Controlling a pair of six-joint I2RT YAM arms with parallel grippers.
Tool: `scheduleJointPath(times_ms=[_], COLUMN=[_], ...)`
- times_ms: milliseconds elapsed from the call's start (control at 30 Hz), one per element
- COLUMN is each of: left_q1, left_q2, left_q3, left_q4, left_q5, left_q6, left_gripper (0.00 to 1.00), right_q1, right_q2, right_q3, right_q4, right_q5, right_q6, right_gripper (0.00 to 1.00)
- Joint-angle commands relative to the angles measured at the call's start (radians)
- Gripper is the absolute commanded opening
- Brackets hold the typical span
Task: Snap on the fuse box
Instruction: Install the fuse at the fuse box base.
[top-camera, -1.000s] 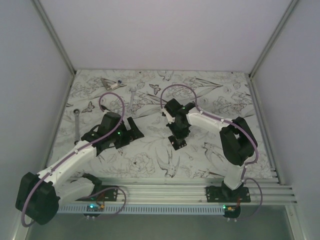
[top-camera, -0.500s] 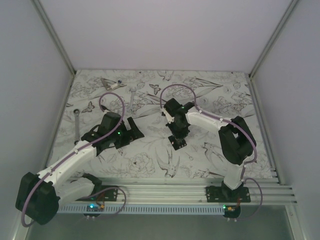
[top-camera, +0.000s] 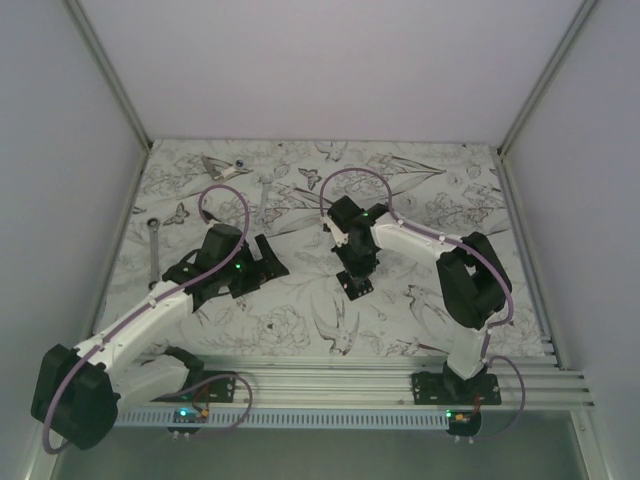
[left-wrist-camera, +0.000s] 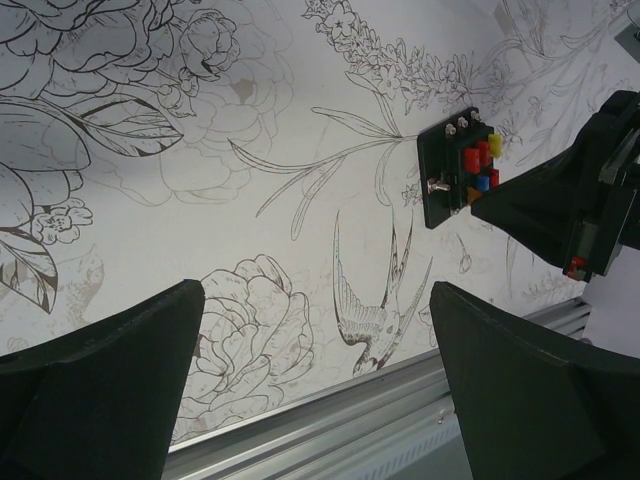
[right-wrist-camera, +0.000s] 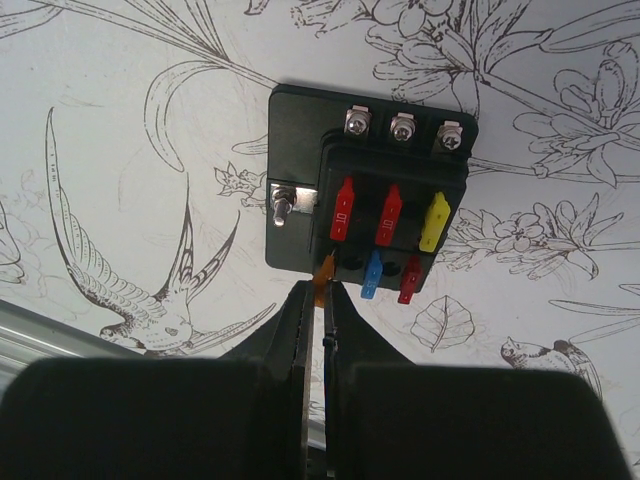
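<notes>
The fuse box lies flat on the counter, on the flower-and-bird print, in the middle area in front of the right arm and directly below the right tool. It is a black square block. Three screw heads run along its far edge, and one screw terminal sits on its left side. The upper row of slots holds two red fuses and one yellow fuse. The lower row holds a blue fuse and a red fuse.

The fingers of the right tool are together, clamped on a thin orange fuse. This fuse is at the lower left slot of the fuse box, beside the blue fuse. The frames do not show how deep it sits in the slot.

The left tool is to the left of the fuse box and apart from it. Its fingers stand wide apart with nothing between them. It points across the counter towards the fuse box.

A wrench lies near the left edge of the counter. A second wrench lies farther back, well apart from the fuse box. A metal rail runs along the near edge of the counter and carries both arm bases.
</notes>
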Motion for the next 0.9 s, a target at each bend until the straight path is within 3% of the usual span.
scheduleJointPath(times_ms=[0, 500, 867], left_q1=[0.009, 0.008, 0.009], left_q2=[-0.010, -0.029, -0.026], left_q3=[-0.016, -0.019, -0.019], left_q4=[-0.015, -0.018, -0.017], left_q5=[0.018, 0.019, 0.017], left_q6=[0.016, 0.013, 0.002], left_gripper=[1.00, 1.00, 1.00], right_q1=[-0.024, -0.057, -0.060], right_q2=[0.007, -0.034, -0.035], right_q3=[-0.007, -0.034, -0.065], right_q4=[0.032, 0.059, 0.083], right_q5=[-0.029, -0.143, -0.074], right_q6=[-0.030, -0.053, 0.020], right_gripper=[0.00, 0.00, 0.00])
